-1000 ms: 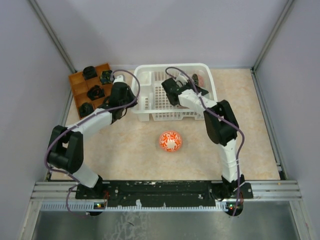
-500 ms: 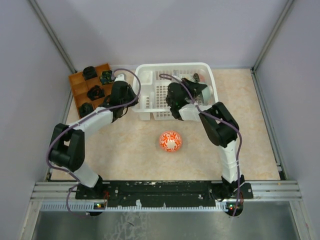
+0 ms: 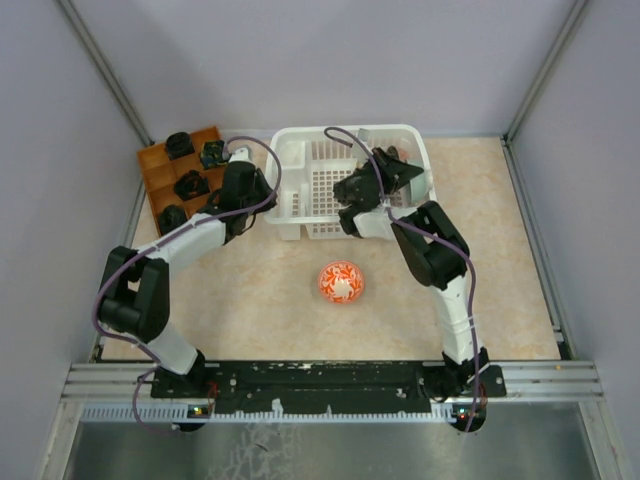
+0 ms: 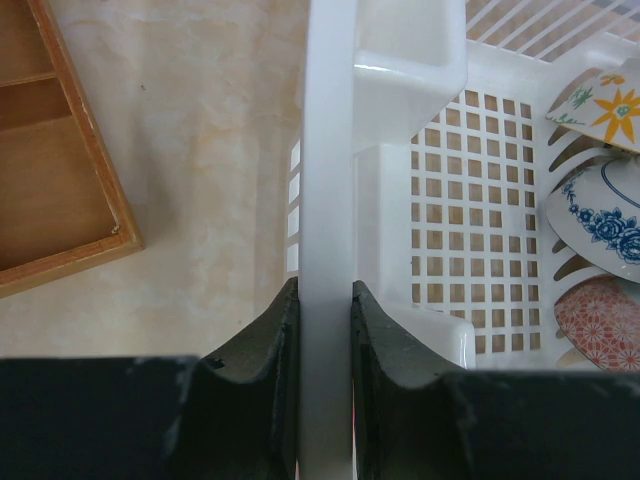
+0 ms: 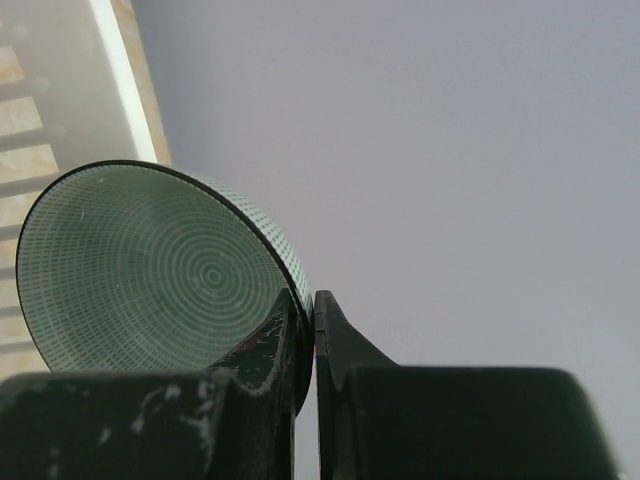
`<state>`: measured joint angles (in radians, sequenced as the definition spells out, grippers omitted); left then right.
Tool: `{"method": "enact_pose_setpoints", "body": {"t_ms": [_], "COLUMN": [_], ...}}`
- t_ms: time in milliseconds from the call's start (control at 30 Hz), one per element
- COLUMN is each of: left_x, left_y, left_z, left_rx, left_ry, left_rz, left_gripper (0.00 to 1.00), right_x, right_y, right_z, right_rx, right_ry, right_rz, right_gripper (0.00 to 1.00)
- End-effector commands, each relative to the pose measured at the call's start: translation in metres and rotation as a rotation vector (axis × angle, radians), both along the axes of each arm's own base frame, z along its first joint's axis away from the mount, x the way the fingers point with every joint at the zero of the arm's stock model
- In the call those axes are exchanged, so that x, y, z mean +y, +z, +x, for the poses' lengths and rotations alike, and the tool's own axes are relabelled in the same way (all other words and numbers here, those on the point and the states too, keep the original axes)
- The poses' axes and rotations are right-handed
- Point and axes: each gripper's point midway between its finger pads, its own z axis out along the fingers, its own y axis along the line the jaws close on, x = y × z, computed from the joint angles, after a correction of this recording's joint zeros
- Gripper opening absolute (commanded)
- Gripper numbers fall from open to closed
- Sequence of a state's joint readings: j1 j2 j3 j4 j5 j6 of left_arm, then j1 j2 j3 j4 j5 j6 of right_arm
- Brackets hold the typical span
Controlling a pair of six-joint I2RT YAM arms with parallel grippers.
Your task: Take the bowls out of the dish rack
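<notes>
The white dish rack (image 3: 310,190) stands at the back of the table. My left gripper (image 3: 262,196) is shut on its left rim (image 4: 327,200), one finger (image 4: 265,350) on each side. Three bowls stand on edge at the rack's right side: one with an orange flower (image 4: 608,100), one blue-flowered (image 4: 605,208), one red-patterned (image 4: 600,322). My right gripper (image 3: 385,172) is above the rack's right part, shut on the rim of a pale green bowl (image 5: 140,270), which it holds raised and tilted on edge. An orange-red bowl (image 3: 341,282) sits on the table in front of the rack.
An orange-brown compartment tray (image 3: 160,180) with small dark items lies left of the rack, its corner (image 4: 60,200) close to my left gripper. Grey walls enclose the table on the left, back and right.
My right gripper has risen out of the rack with the green bowl and turned towards the rack's right side. The left arm has not moved.
</notes>
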<state>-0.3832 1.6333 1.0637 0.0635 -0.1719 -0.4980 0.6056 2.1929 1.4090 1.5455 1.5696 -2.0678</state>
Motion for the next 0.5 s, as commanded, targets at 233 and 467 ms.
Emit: {"method": "enact_pose_setpoints", "body": {"t_ms": [233, 467], "left_x": [0.017, 0.018], "left_y": [-0.026, -0.023], "left_z": [-0.010, -0.012], "left_rx": [0.087, 0.083], "left_ry": [0.051, 0.052], "left_rz": [0.040, 0.042], "left_gripper": [0.07, 0.07], "right_x": [0.000, 0.007], "right_y": [0.051, 0.041], "right_z": [-0.015, -0.021], "right_rx": [-0.116, -0.067], "right_ry": [0.012, 0.026], "right_rz": [0.097, 0.079], "right_gripper": [0.00, 0.00]}}
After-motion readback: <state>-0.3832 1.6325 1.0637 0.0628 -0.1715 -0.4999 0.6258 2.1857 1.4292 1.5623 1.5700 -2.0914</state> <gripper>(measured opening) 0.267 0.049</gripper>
